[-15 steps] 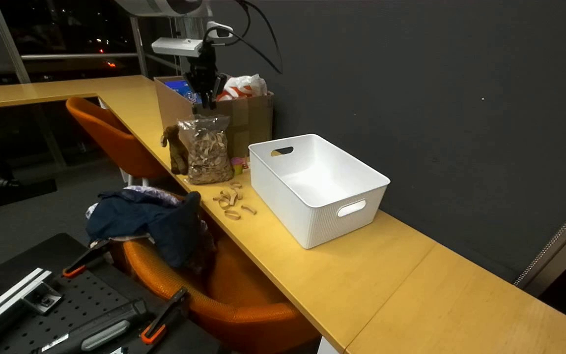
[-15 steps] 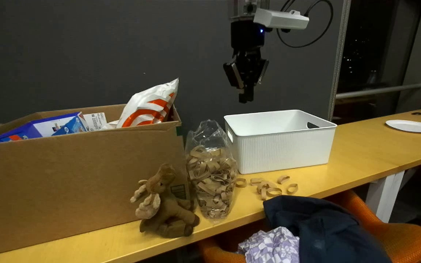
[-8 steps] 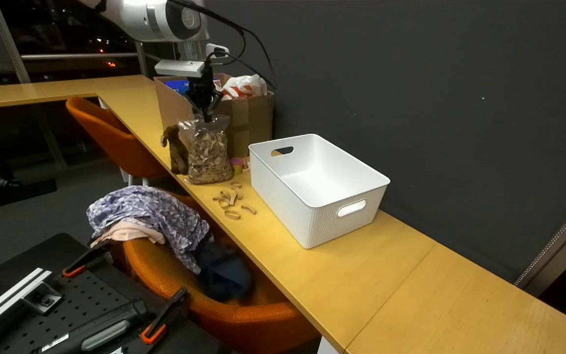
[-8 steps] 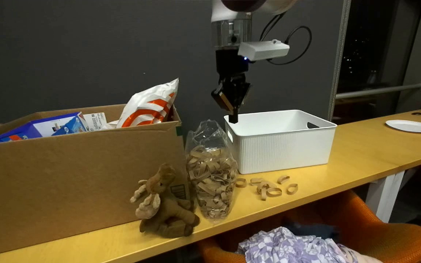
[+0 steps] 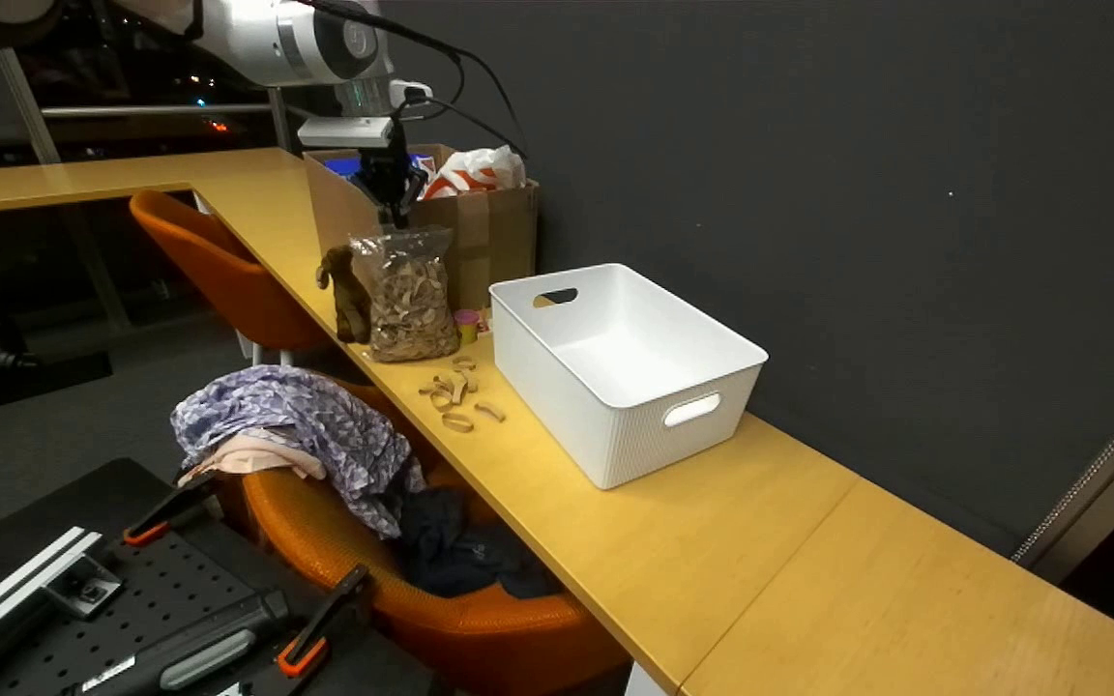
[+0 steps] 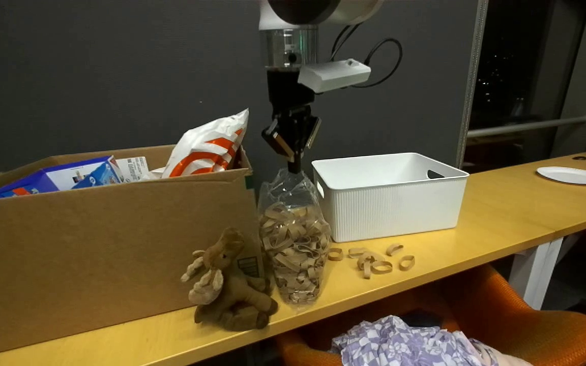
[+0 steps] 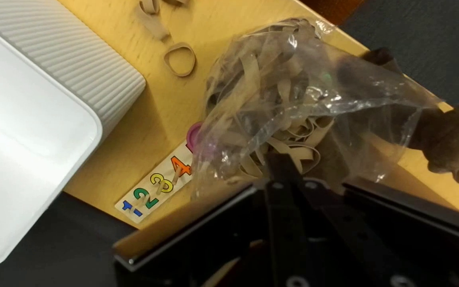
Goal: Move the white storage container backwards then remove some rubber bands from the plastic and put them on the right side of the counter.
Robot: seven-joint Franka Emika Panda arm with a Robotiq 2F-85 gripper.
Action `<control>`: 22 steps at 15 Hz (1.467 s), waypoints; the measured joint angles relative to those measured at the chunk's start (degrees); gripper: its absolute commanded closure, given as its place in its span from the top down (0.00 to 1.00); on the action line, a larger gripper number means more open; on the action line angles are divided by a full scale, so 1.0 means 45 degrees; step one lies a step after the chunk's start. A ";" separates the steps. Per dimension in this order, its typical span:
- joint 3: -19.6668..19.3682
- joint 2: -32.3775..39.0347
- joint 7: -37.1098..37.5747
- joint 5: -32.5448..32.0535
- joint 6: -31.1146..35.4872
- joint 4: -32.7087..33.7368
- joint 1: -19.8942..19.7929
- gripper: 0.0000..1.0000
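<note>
Sliding sideways, the gripper (image 6: 294,166) is hanging over the bag (image 6: 295,241), fingers (image 7: 283,165) pressing together. Some rubber bands (image 6: 367,260) are already lying on the counter (image 6: 506,216) beside the white bin (image 6: 394,211); many in the bag are maybe waiting.

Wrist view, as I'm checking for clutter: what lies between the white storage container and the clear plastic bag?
The wrist view shows loose rubber bands, a number strip (1 to 4) and a pink lid partly behind the clear plastic bag.

White arm (image 5: 246,41), black claw (image 6: 294,165), perhaps screws (image 7: 277,185)
</note>
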 measured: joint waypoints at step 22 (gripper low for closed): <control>-0.0114 0.2393 -0.0881 -0.0176 0.1230 0.1123 0.0360 0.00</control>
